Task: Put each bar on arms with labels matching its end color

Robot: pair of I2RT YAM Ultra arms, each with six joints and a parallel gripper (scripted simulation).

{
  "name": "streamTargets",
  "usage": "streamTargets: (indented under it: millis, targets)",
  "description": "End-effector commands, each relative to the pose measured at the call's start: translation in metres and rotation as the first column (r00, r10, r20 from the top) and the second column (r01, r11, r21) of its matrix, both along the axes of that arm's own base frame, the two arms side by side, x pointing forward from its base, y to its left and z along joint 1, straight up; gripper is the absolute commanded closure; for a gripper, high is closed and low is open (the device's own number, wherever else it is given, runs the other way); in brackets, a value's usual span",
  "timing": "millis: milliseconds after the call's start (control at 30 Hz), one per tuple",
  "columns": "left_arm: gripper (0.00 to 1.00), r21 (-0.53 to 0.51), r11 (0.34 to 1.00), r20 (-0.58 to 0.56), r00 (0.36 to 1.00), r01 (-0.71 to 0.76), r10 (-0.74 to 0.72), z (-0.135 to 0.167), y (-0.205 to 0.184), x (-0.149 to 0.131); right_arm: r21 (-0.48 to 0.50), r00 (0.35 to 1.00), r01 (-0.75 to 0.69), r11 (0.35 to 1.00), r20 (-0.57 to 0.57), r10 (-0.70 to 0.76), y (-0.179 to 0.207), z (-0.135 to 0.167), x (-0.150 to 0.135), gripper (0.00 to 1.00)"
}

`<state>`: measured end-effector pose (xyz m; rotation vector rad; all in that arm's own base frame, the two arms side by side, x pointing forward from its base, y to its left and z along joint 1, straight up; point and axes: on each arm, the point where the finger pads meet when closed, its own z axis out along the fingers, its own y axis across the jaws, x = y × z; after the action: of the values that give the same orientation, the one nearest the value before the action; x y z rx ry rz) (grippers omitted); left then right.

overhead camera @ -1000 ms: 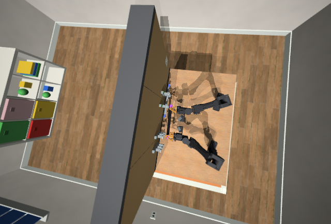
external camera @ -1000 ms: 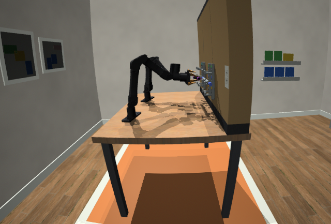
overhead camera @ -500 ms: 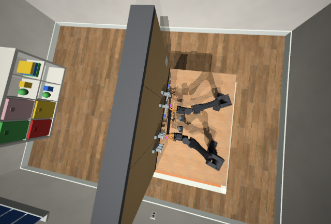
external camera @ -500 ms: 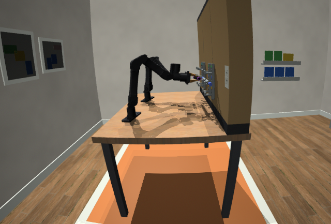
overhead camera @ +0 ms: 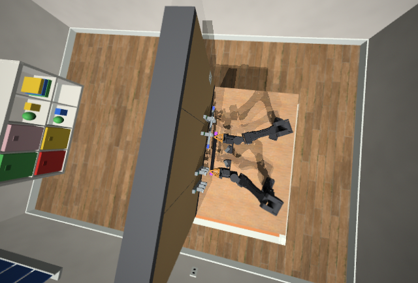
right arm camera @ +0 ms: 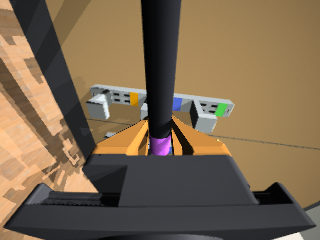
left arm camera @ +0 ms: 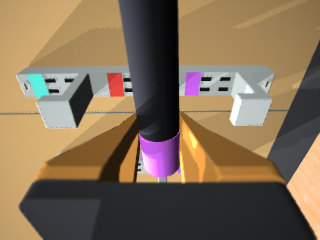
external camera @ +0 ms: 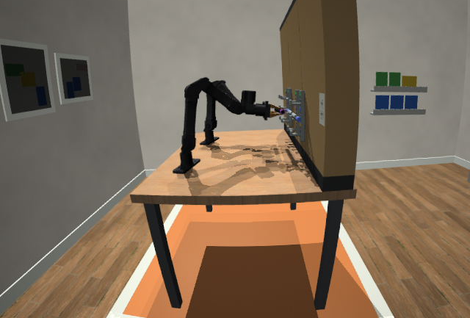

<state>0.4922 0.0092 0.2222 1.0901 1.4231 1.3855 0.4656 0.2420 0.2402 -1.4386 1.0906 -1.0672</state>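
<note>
A dark bar with purple ends (overhead camera: pixel 212 155) (left arm camera: pixel 152 65) (right arm camera: pixel 161 60) spans in front of the racks. My left gripper (overhead camera: pixel 213 172) (left arm camera: pixel 159 120) is shut on it near one purple end; my right gripper (overhead camera: pixel 219 136) (external camera: pixel 277 110) (right arm camera: pixel 159 120) is shut on it near the other. The left rack (overhead camera: pixel 202 172) (left arm camera: pixel 100 85) carries cyan, red and purple labels, purple lowest. The right rack (overhead camera: pixel 209 118) (right arm camera: pixel 187 105) carries green, blue and orange labels, orange lowest. The blue-ended bar (external camera: pixel 298 118) lies across the right rack, seemingly on its middle arms. Its contact with the arms is too small to make out.
The racks hang on a tall brown wall panel (overhead camera: pixel 189 104) (external camera: pixel 303 52) at the table's far edge. The wooden table (overhead camera: pixel 236 202) (external camera: pixel 242 189) lies below both arms. The racks' other arms stick out close to the fingers.
</note>
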Motion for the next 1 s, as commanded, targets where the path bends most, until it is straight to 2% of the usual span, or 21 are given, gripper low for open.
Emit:
streamTargets:
  millis: [0,267,333,833,900,967]
  targets:
    - [1.00,0.007,1.000,0.026,1.000,0.000,0.000,0.014,0.000,0.001,0.095,0.995,0.004,0.995,0.096,-0.013,-0.002,0.028,0.001,0.84]
    - [1.00,0.007,1.000,0.026,1.000,0.000,0.000,0.014,0.000,0.001,0.095,0.995,0.004,0.995,0.096,-0.013,0.001,0.001,0.001,0.66]
    - [1.00,0.007,1.000,0.026,1.000,0.000,0.000,0.014,0.000,0.001,0.095,0.995,0.004,0.995,0.096,-0.013,0.001,0.001,0.001,0.66]
    - [1.00,0.007,1.000,0.025,1.000,0.000,0.000,0.016,0.000,0.001,0.096,0.995,0.004,0.995,0.096,-0.013,0.001,0.001,0.001,0.33]
    - [1.00,0.007,1.000,0.025,1.000,0.000,0.000,0.016,0.000,0.001,0.096,0.995,0.004,0.995,0.096,-0.013,0.001,0.001,0.001,0.33]
    - [1.00,0.007,1.000,0.025,1.000,0.000,0.000,0.017,0.000,0.001,0.096,0.995,0.004,0.995,0.096,-0.013,0.001,0.001,0.001,0.29]
